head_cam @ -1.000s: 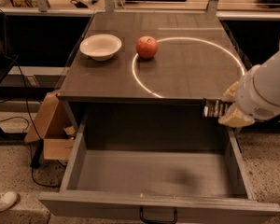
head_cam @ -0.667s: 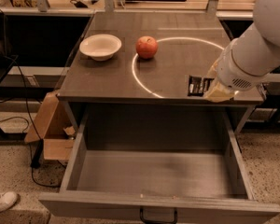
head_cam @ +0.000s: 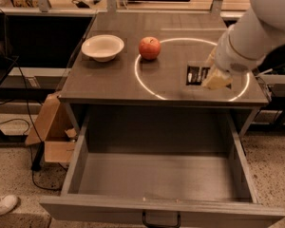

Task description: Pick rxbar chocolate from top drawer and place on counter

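Dark grey-brown and rectangular, the counter (head_cam: 109,82) carries a thin bright ring of light (head_cam: 138,77) across its right half. The robot's pale arm (head_cam: 259,25) reaches in from the upper right, and its gripper (head_cam: 210,76) sits low over the counter's right front part, inside the ring and near the ring's right-hand arc. The gripper is clamped on the right end of the rxbar chocolate (head_cam: 194,75), whose black wrapper with white lettering sticks out to the left, lying flat just over the surface with a dark shadow edging it; whether the bar touches the counter I cannot tell. A red apple (head_cam: 149,47) stands on the ring's upper left arc, well apart from the bar, and a white bowl (head_cam: 102,47) rests to the left of the apple, outside the ring. Below the counter's front edge the top drawer (head_cam: 73,167) is pulled fully out, a wide shallow grey box with a small dark handle (head_cam: 160,220) on its front panel. On the floor to the left lie an open cardboard box (head_cam: 54,134) and a white shoe (head_cam: 1,205).
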